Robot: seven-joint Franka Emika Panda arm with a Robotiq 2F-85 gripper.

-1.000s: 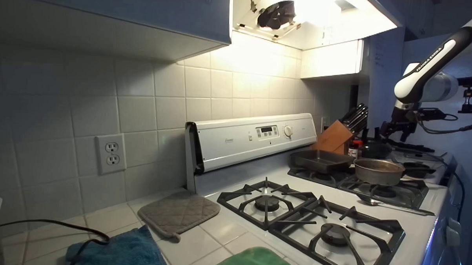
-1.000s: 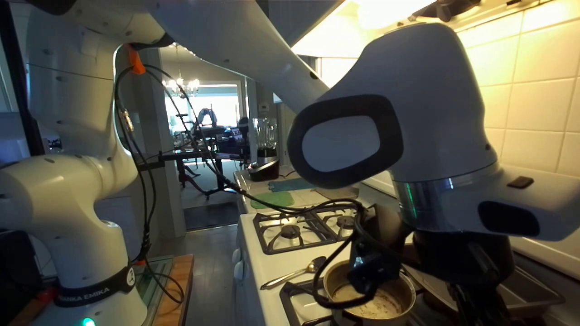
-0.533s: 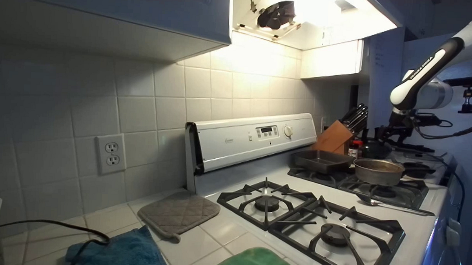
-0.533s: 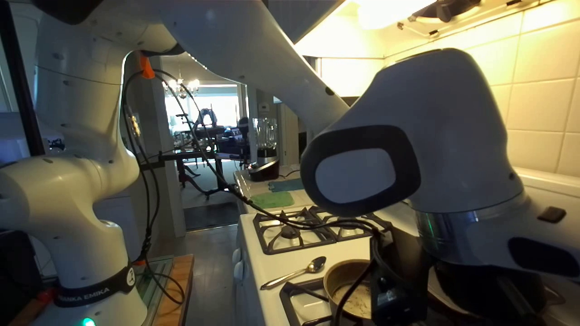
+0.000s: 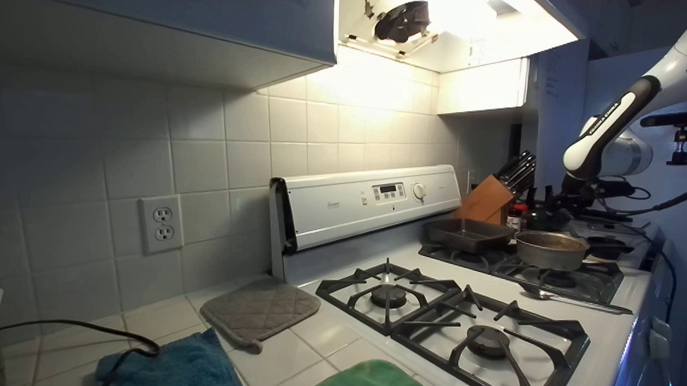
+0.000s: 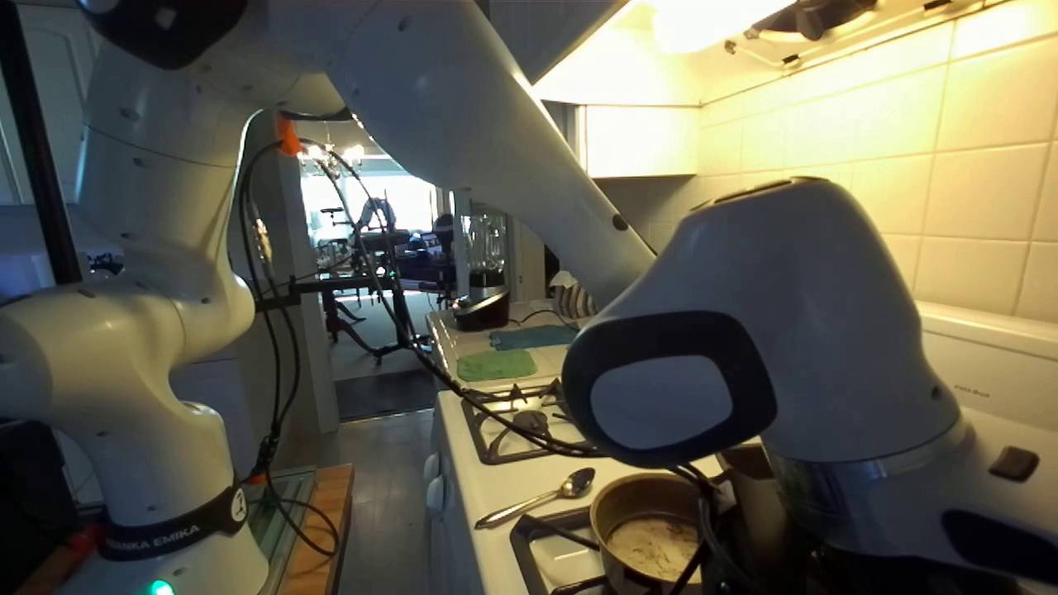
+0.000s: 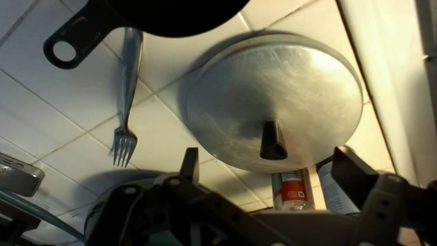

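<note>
carrying the words "franka emika" — readable in both exterior views — a white robot arm (image 5: 609,119) reaches past a white stove (image 5: 348,219). a small brand mark on the stove's panel is too blurred to make out. in the wrist view, a bottle (image 7: 293,191) has a red label with a small square code, and a can (image 7: 334,196) beside it has a white label; the print on both is too fine to read.

the gripper (image 7: 268,164) has its jaws spread wide, the black fingers (image 7: 189,165) well apart and grasping nothing. nearest is a round metal lid (image 7: 290,85), above the white tiled counter (image 7: 164,136); what it rests on is hidden. its black knob (image 7: 272,143) shows between the fingertips, apart from both.

left of the lid in that view lies a fork (image 7: 127,102), tines toward the gripper, its handle end partly hidden by a black pan (image 7: 177,17). a phone (image 7: 20,176) lies at the left edge. on the stove stand a pot (image 5: 550,254) and, just beside it, a baking pan (image 5: 464,242), with a spoon (image 6: 537,499) near the pot.
</note>
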